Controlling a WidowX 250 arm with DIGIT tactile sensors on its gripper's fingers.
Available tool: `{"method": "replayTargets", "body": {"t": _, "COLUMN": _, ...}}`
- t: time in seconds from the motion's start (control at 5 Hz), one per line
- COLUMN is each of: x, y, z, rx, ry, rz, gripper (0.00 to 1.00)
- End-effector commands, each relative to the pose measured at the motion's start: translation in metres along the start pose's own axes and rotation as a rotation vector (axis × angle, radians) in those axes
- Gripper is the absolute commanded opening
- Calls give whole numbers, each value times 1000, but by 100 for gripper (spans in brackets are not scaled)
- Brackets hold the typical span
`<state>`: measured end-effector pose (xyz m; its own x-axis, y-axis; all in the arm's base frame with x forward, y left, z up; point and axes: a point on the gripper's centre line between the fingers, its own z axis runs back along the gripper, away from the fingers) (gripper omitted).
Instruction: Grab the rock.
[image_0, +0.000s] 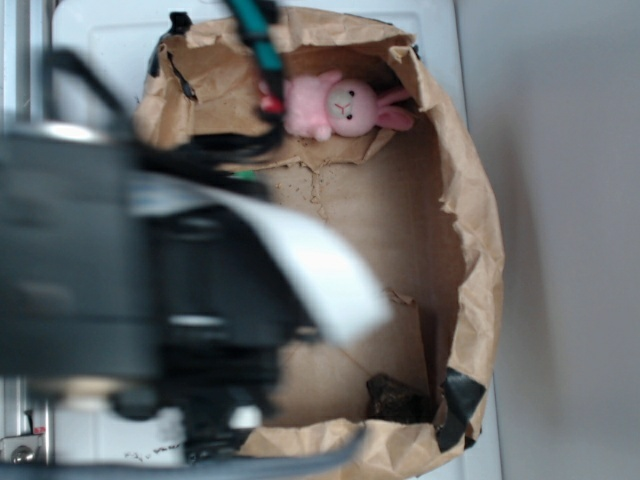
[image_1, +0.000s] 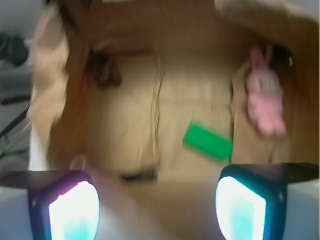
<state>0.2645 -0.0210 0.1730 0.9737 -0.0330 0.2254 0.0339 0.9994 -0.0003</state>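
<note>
The rock (image_0: 395, 398) is a dark, rough lump in the near right corner of the brown paper-lined box (image_0: 470, 200). In the wrist view the rock (image_1: 104, 67) shows blurred at the upper left, far ahead and left of my gripper (image_1: 157, 210). The gripper is open, its two glowing pads (image_1: 75, 212) wide apart with only the box floor between them. In the exterior view my arm (image_0: 150, 280) is a large blur over the left side of the box, and the fingers cannot be made out there.
A pink plush bunny (image_0: 335, 105) lies at the far end of the box and shows as the bunny (image_1: 265, 97) at the right in the wrist view. A flat green block (image_1: 207, 141) lies just ahead of the right finger. Black tape (image_0: 460, 395) patches the box rim beside the rock.
</note>
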Motion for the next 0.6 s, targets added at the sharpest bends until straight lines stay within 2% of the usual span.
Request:
{"method": "replayTargets", "body": {"t": 0.0, "x": 44, "y": 23, "z": -46, "rx": 40, "ry": -44, "rz": -47, "gripper": 100}}
{"method": "replayTargets", "body": {"t": 0.2, "x": 38, "y": 25, "z": -65, "rx": -56, "ry": -1, "rz": -210, "gripper": 100}}
{"method": "replayTargets", "body": {"t": 0.4, "x": 36, "y": 18, "z": -77, "rx": -83, "ry": 17, "rz": -348, "gripper": 100}}
